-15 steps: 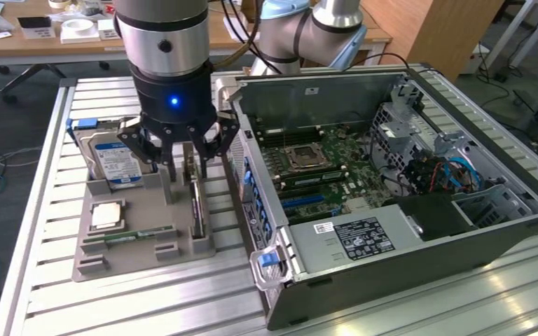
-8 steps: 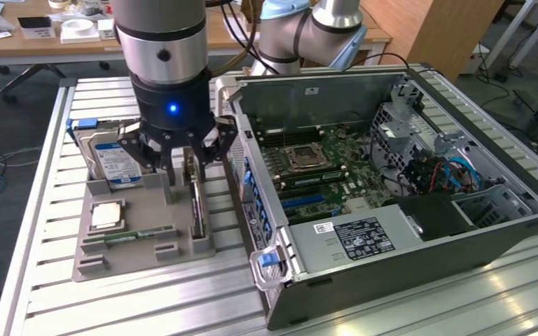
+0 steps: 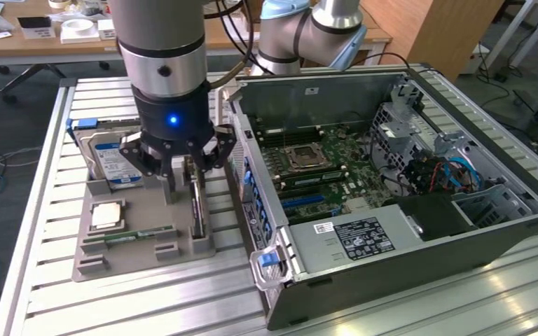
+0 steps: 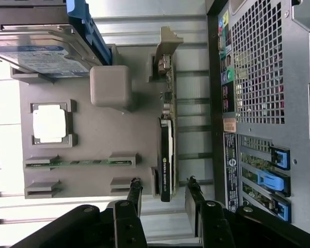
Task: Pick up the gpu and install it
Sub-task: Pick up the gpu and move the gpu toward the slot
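Wrist view is showing the gripper hanging with its fingers spread apart, lying either side of one end of the gpu, which is standing on edge in the tray beside the case, its long axis running through the gap.

Arm stands vertical, wrist section aimed straight down. Gripper hangs low under it, jaws spread wide, fingers parallel, clamped on nothing.
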Robot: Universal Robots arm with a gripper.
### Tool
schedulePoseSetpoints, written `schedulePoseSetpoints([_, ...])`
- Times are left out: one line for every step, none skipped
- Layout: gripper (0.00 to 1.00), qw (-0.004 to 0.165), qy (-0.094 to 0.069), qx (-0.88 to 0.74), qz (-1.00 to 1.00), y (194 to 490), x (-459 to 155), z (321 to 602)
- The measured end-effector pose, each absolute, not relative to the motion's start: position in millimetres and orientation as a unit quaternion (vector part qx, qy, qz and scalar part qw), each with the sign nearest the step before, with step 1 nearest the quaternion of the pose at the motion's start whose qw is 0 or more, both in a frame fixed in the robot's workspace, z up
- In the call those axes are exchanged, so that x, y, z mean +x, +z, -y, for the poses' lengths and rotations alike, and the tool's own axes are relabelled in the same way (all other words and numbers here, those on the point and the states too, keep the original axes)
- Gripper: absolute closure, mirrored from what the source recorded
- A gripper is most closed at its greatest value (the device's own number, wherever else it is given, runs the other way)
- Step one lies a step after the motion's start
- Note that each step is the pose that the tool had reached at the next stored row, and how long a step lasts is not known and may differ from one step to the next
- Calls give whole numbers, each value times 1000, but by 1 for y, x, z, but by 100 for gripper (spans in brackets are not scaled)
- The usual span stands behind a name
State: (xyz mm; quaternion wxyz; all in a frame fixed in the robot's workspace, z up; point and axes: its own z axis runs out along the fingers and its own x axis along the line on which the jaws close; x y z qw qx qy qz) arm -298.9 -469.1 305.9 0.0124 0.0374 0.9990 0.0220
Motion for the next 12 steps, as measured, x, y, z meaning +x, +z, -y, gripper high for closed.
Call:
schedulePoseSetpoints([53, 12, 22, 37, -999, 305, -299, 469])
schedulePoseSetpoints([53, 12, 22, 37, -999, 303, -299, 469])
schedulePoseSetpoints([53, 12, 22, 37, -999, 302, -299, 469])
schedulePoseSetpoints([53, 12, 22, 37, -999, 301, -298, 469])
schedulePoseSetpoints([53, 12, 22, 37, -999, 301, -298, 469])
schedulePoseSetpoints([53, 12, 22, 37, -999, 301, -298, 469])
schedulePoseSetpoints([53, 12, 22, 37, -999, 301, -298, 469])
schedulePoseSetpoints([53, 12, 22, 37, -999, 301, -298, 469])
schedulePoseSetpoints([53, 12, 22, 37, -999, 301, -298, 469])
schedulePoseSetpoints([53, 12, 22, 37, -999, 301, -298, 469])
schedulePoseSetpoints([53, 12, 22, 37, -999, 301, -298, 469])
schedulePoseSetpoints([53, 12, 22, 37, -999, 301, -298, 469])
